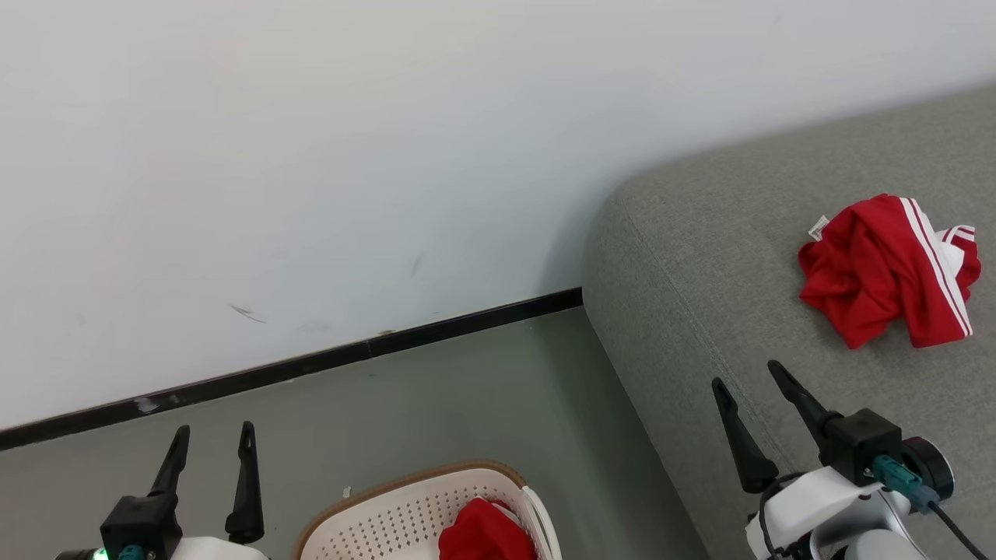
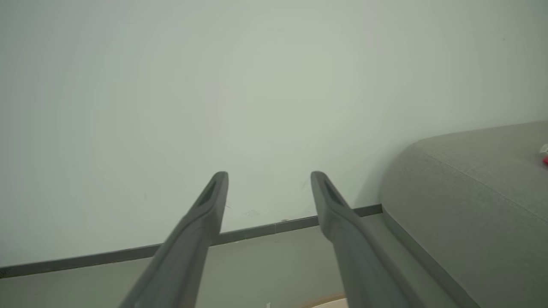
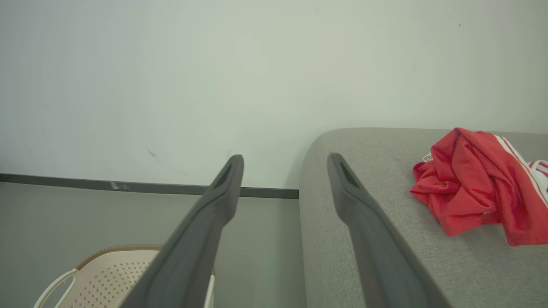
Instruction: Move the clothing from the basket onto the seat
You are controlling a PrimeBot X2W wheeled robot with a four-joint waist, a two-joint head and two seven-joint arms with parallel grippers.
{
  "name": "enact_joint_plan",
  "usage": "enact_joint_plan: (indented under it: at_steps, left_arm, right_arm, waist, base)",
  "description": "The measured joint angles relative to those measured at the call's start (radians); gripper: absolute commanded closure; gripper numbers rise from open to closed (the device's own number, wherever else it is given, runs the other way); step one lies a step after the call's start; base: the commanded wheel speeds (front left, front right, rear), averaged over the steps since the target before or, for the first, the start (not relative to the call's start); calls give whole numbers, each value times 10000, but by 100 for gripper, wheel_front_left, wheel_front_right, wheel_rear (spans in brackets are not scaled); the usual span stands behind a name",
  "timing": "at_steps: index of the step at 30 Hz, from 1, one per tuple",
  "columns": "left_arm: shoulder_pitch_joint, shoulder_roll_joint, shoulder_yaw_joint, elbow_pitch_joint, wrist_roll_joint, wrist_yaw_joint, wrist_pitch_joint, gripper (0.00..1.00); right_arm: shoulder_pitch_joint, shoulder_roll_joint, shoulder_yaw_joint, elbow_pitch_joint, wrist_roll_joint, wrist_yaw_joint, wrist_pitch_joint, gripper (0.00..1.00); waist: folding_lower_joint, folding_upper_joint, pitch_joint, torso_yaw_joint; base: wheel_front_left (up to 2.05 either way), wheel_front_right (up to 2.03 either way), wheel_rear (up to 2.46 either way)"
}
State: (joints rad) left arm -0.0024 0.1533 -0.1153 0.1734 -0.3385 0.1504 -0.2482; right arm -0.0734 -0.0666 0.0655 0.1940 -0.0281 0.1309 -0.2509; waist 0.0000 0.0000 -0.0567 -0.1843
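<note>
One red garment with white stripe trim (image 1: 887, 268) (image 3: 479, 184) lies crumpled on the grey seat (image 1: 716, 257) (image 3: 368, 145) (image 2: 471, 184). A second red garment (image 1: 484, 533) sits in the cream perforated basket (image 1: 389, 517) (image 3: 107, 273) on the floor at the bottom of the head view. My right gripper (image 1: 745, 376) (image 3: 285, 158) hovers open and empty over the seat's left front edge, below and left of the striped garment. My left gripper (image 1: 216, 429) (image 2: 269, 175) is open and empty, left of the basket, pointing at the wall.
A white wall (image 1: 311, 155) with a dark baseboard (image 1: 311, 362) runs behind the basket and seat. Grey-green floor (image 1: 467, 397) lies between the wall, the basket and the seat's rounded left end.
</note>
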Motion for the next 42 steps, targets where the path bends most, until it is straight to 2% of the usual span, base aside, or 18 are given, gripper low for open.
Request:
enact_joint_plan:
  at_steps: [5,22,26,42]
  left_arm:
    - [151,-180,-102,-4,100,54,0,0]
    - [151,-232,-81,-94,259,36,0,0]
    - [147,-247,-127,-86,261,-94,0,0]
    - [66,-389,-155,-86,587,-107,0,0]
  right_arm:
    - [357,61,-21,-127,0,0,0,0]
    - [755,144,115,-502,90,0,0,0]
    - [841,174,73,-537,92,0,0,0]
    - [895,228,-215,-529,211,0,0,0]
  waist:
    - [0,0,-123,154]
    - [0,0,-115,800]
    - [0,0,-65,910]
    - [0,0,165,866]
  base:
    - [0,0,0]
    - [0,0,0]
    - [0,0,0]
    - [0,0,0]
